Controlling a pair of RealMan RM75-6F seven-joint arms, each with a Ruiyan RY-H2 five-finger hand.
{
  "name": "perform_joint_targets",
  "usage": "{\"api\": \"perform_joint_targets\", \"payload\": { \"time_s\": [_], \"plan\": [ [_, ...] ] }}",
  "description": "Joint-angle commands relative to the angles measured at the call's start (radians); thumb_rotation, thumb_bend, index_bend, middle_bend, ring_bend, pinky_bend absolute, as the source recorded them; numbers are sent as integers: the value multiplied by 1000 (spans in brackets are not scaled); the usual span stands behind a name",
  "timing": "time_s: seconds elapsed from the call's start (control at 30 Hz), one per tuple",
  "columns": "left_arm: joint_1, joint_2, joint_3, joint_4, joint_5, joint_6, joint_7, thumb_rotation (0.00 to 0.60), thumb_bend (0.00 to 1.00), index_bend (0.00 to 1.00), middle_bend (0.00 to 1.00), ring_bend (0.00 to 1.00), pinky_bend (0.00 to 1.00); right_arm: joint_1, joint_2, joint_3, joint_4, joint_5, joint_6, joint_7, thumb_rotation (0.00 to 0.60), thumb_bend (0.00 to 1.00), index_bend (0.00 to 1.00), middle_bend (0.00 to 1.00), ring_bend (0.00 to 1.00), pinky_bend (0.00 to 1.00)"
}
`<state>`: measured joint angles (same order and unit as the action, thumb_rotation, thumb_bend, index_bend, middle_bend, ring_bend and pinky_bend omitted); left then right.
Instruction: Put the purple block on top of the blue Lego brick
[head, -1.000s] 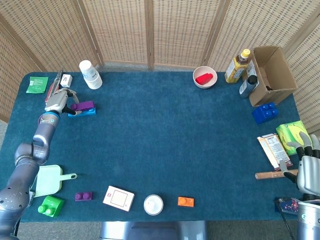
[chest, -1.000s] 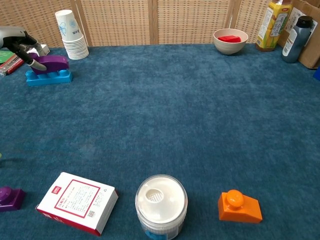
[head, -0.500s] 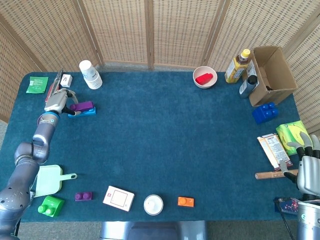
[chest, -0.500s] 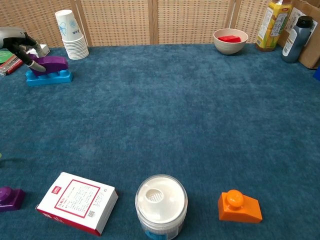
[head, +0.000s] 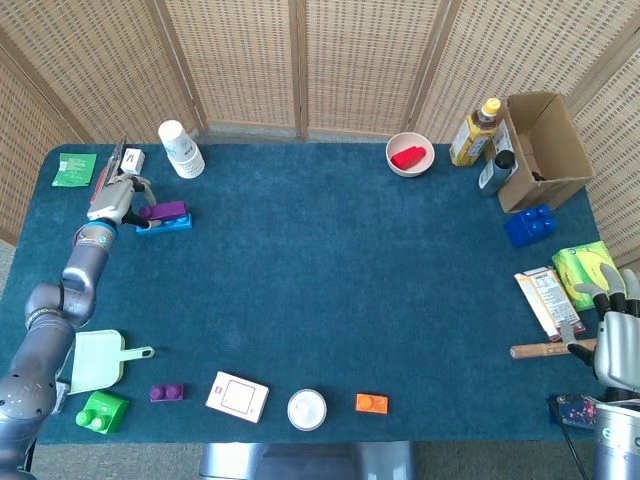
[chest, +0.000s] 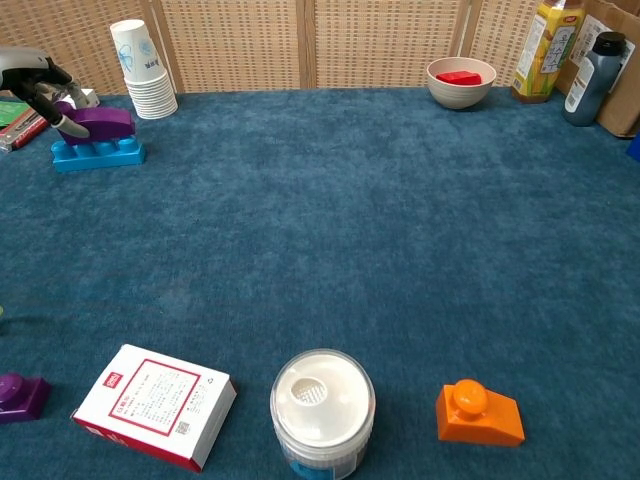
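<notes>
The purple block (chest: 97, 121) is held by the left hand (head: 113, 199) at the far left of the dark blue carpeted table (head: 330, 270). Its fingers (chest: 55, 112) are closed on the block's left end. The block sits on top of the flat light blue Lego brick (chest: 97, 154), seen best in the chest view. Whether the block is pressed fully down cannot be told.

Just behind them, a stack of white paper cups (chest: 140, 70) is seen. A green packet (head: 74, 168) and a small white box (head: 132, 160) lie near the left hand.

The right hand (head: 617, 337) is seen at the right edge in the head view only. Its fingers are held a little apart and nothing is gripped. A wooden-handled tool (head: 543, 349) lies just beside it, and snack packets (head: 566, 285) are near.

A chunky dark blue Lego brick (head: 530, 225) sits well apart on the right, by an open cardboard box (head: 545, 150). A white bowl (chest: 460, 82) with something red in it is at the back, next to a yellow bottle (chest: 546, 38).

Along the front edge, a green brick (head: 101, 411), a small purple brick (head: 166, 392), a white card box (chest: 154, 404), a white round jar (chest: 322, 409) and an orange brick (chest: 478, 413) are set out. A pale green dustpan (head: 102, 360) lies by the left arm.
</notes>
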<state>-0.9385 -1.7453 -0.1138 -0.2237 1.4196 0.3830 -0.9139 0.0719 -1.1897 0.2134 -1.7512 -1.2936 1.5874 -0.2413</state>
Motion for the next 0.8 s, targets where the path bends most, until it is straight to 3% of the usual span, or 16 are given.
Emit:
{"api": "perform_joint_targets", "payload": {
  "time_s": [0.03,0.43,0.8],
  "plan": [
    [7,12,13,-13,14,14,-23,600,370,653,217,20,0,1,-1,0,1,0,-1,-1,600,285,322,135,0,0],
    [28,63,58,-64,63,54,-203,600,375,702,212,11,0,15,-10,4,-5,1,-11,-22,600,284,321,135,0,0],
    [33,102,144,-81,147,108,-350,600,376,715,199,2,0,29,-23,4,-6,0,-23,-34,600,282,319,135,0,0]
  ]
}}
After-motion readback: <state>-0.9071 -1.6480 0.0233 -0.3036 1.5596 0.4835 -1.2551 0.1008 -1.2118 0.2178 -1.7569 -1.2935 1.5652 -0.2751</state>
